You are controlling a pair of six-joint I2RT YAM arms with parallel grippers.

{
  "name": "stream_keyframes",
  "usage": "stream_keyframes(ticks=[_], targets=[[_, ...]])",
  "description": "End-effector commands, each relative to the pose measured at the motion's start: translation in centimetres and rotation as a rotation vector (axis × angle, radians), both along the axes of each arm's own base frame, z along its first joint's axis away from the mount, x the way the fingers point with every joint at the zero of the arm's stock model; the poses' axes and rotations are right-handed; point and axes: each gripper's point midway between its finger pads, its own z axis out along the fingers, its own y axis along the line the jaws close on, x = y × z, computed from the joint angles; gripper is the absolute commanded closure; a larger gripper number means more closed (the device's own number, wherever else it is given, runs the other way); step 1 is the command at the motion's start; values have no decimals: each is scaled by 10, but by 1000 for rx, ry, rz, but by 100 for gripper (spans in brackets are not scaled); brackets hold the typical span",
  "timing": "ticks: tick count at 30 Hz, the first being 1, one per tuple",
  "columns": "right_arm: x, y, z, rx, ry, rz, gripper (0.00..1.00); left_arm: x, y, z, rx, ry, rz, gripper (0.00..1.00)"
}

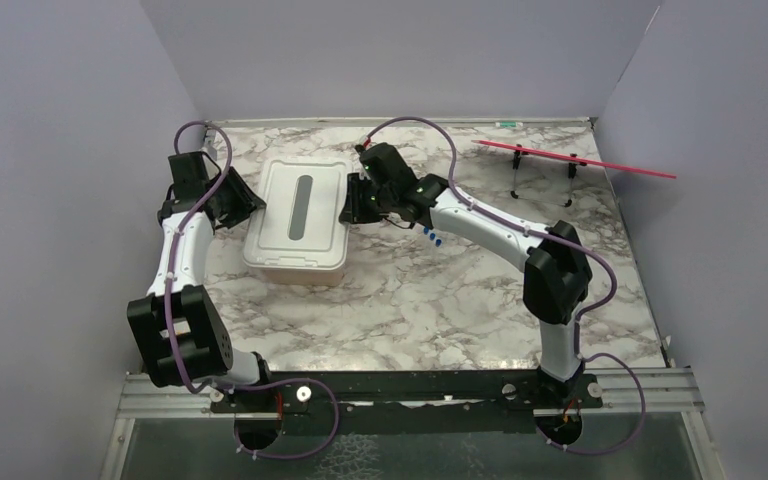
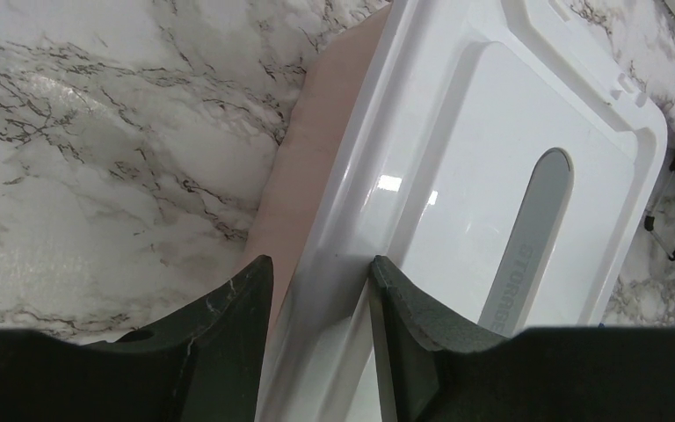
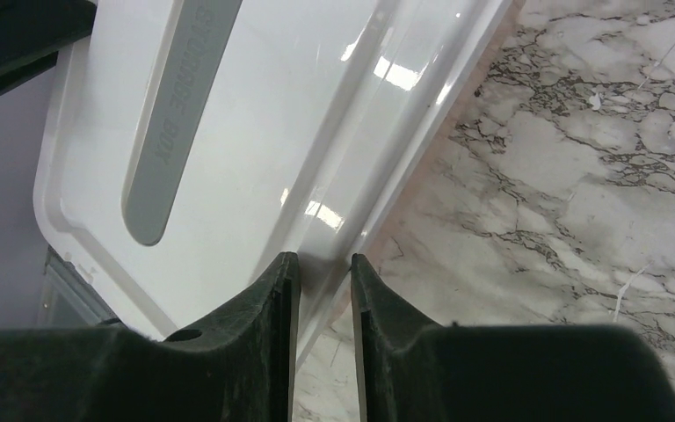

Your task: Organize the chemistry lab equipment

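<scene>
Lid (image 1: 285, 215) on pink tub (image 2: 308, 158): left gripper (image 2: 321, 262), half-spread, straddles left rim; right gripper (image 3: 322, 259), nearly closed, pinches right rim. Blue specks (image 1: 435, 239), possibly tubes. Table (image 1: 410, 300) margin wide nearside.

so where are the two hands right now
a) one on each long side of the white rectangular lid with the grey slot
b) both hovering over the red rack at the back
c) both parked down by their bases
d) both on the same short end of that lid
a: the left hand and the right hand each have fingers either side of a long rim of the white rectangular lid with grey slot, on opposite sides.
</scene>
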Motion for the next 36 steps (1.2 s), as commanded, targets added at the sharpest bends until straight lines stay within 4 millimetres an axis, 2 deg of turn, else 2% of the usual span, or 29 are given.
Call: stream_keyframes(ticks=[1, 4, 9, 12, 14, 15, 18, 19, 26, 29, 32, 36], targets=[[12, -31, -56, -186, 6, -116, 73, 1, 18, -10, 96, 78, 54, 53], [14, -28, -34, -149, -25, -105, 67, 9, 28, 12, 140, 44, 77, 50], [12, -20, 18, -12, -132, -66, 45, 14, 34, 59, 192, -53, 94, 32], [8, -24, 39, 24, -162, -63, 42, 9, 34, 90, 223, -121, 96, 22], [4, -33, 49, 20, -178, -73, 41, 1, 31, 106, 234, -166, 87, 8], [0, -40, 53, 16, -188, -81, 40, -4, 26, 114, 235, -194, 72, 6], [-10, -71, 63, -11, -237, -127, 39, -22, 8, 132, 249, -264, 35, 3], [-16, -86, 55, -43, -244, -149, 38, -28, 1, 136, 253, -286, 19, 3], [-49, -193, 69, -176, -358, -358, 36, -75, -30, 169, 315, -433, -55, 1], [-64, -233, 74, -208, -391, -447, 35, -92, -36, 178, 333, -461, -70, 1], [-81, -266, 86, -212, -416, -509, 32, -109, -42, 177, 340, -467, -86, 1], [-103, -308, 109, -197, -456, -598, 23, -134, -29, 172, 408, -443, -26, 1]])
